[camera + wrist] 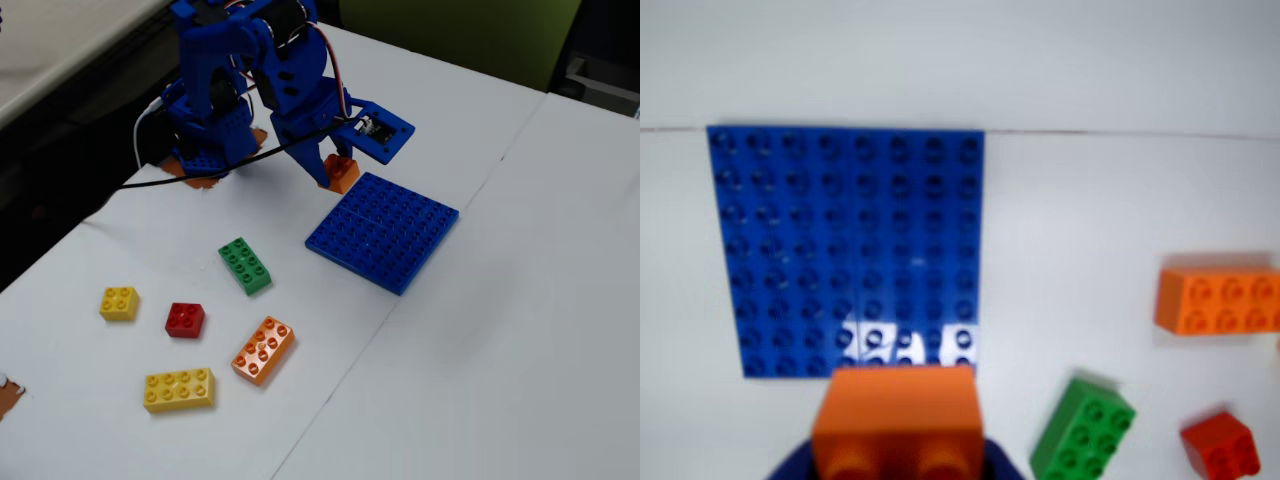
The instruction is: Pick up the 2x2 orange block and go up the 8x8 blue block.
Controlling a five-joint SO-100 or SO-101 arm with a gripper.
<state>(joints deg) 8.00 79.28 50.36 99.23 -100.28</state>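
Gripper (333,172) jaws clamped on 2x2 orange block (898,420), chunky glossy square brick, hanging beside 8x8 blue block (384,229) edge.

The blue arm (250,90) bends forward, end effector (335,172) clamped shut, raised.

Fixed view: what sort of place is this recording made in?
Probably a hobby or lab tabletop: a white table, toy bricks scattered beside the 8x8 blue block, and the gripper holding the 2x2 orange block.
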